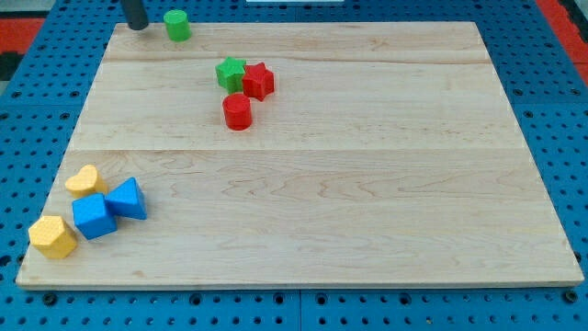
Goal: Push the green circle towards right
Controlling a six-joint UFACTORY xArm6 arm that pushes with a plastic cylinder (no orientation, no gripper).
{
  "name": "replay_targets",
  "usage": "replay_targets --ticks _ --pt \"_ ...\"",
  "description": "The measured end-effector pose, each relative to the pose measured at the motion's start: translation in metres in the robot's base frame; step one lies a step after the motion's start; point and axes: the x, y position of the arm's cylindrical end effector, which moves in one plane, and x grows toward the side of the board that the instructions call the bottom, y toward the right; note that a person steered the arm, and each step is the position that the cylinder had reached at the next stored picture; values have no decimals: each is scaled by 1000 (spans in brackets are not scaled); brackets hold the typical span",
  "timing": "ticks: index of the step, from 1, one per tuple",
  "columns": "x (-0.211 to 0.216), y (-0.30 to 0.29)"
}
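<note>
The green circle [177,25] is a small green cylinder at the top left of the wooden board [367,184], close to its top edge. My tip [137,26] is the lower end of a dark rod at the view's top left. It stands just left of the green circle, with a small gap between them.
A green star [231,73] touches a red star [258,81] below and right of the circle, with a red cylinder [237,111] under them. At the bottom left lie a yellow heart [85,179], a blue triangle [128,199], a blue cube [94,217] and a yellow hexagon [53,237].
</note>
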Motion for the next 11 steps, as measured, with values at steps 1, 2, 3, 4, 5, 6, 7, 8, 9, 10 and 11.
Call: replay_targets --ticks 1,2,3,4,5,6,7,8,9,10,11 --pt "-1 45" --pt "2 126" --pt "19 221" --pt "1 186" --pt "0 228" --pt "0 241" --pt "0 303" --pt "0 314" --pt "22 339" --pt "47 368" --pt "72 345"
